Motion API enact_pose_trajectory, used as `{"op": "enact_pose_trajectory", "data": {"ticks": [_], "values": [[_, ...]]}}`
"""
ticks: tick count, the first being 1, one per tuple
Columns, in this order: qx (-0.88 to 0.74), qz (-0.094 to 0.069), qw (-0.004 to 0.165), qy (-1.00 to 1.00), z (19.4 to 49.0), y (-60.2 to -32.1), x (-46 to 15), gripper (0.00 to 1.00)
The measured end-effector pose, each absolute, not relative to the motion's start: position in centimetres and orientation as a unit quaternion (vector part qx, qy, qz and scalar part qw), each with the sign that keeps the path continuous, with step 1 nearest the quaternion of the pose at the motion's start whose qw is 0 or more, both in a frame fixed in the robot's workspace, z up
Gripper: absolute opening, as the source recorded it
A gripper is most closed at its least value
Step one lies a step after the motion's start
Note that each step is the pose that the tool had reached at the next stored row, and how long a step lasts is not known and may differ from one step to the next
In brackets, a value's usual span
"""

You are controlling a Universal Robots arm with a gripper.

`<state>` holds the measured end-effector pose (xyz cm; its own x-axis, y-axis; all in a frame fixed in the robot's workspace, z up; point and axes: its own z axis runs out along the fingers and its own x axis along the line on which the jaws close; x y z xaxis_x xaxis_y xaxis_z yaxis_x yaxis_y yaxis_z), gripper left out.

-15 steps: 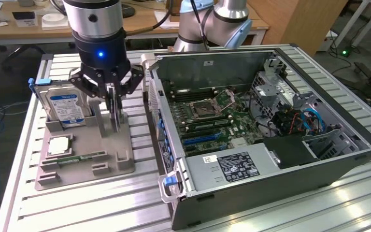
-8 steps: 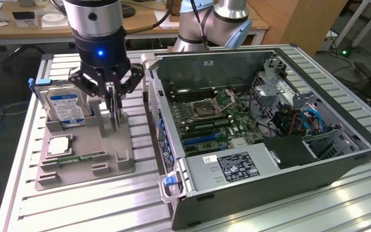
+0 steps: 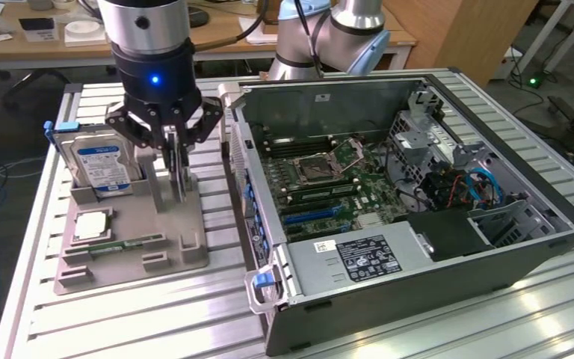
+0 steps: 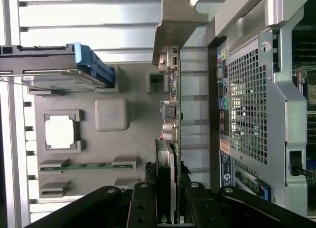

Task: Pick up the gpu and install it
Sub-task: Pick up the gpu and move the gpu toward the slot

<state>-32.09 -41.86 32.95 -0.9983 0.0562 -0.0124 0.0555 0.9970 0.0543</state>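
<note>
Gripper (image 3: 176, 161) clasps upright gpu (image 3: 181, 191) above slatted metal table (image 3: 117, 314).

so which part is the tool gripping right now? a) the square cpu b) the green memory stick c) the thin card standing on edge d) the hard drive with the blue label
C: in the wrist view the tool clamps the gpu edge-on from both sides, while the hard drive stands apart in its own slot of the grey tray.
</note>
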Motion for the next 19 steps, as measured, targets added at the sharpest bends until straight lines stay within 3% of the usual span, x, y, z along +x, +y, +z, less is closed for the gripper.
{"op": "enact_pose_trajectory", "data": {"ticks": [19], "values": [[0.028, 0.027, 0.007, 0.999, 33.95, -41.86, -32.09, 0.27]]}}
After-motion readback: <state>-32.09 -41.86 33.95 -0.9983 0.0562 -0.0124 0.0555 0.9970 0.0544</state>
